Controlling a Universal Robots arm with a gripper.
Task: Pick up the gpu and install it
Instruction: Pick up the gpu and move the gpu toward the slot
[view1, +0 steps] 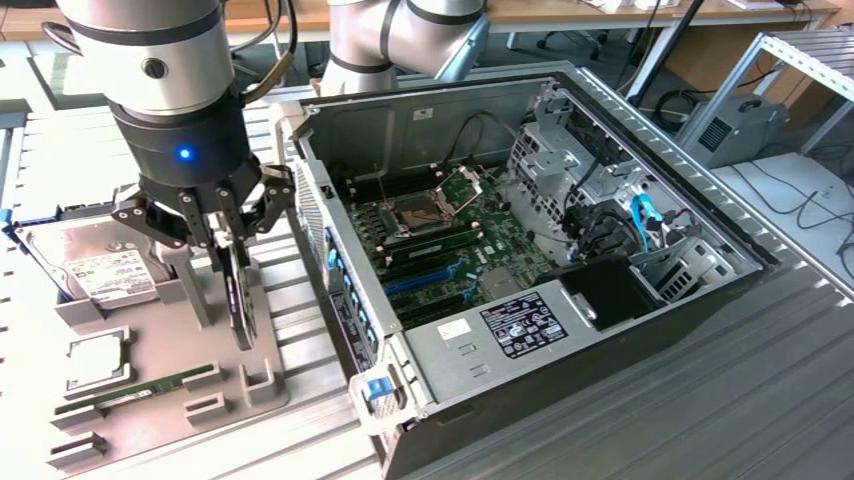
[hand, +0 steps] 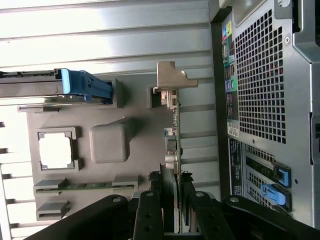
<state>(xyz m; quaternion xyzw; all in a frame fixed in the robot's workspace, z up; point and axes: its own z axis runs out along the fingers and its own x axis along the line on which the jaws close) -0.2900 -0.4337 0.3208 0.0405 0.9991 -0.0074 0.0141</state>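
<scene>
The gripper (view1: 224, 240) hangs over the grey tray (view1: 267, 390) with its fingers (hand: 150, 212) clamped on either face of the gpu (view1: 242, 295), which stands on edge directly beneath the hand. The card's silver bracket (hand: 172, 80) lies at the end away from the fingers, and whether its lower edge touches the tray cannot be told. A hard drive (view1: 100, 265) lies to one side of the hand and the open computer case (view1: 534, 330) stands close on the other.
</scene>
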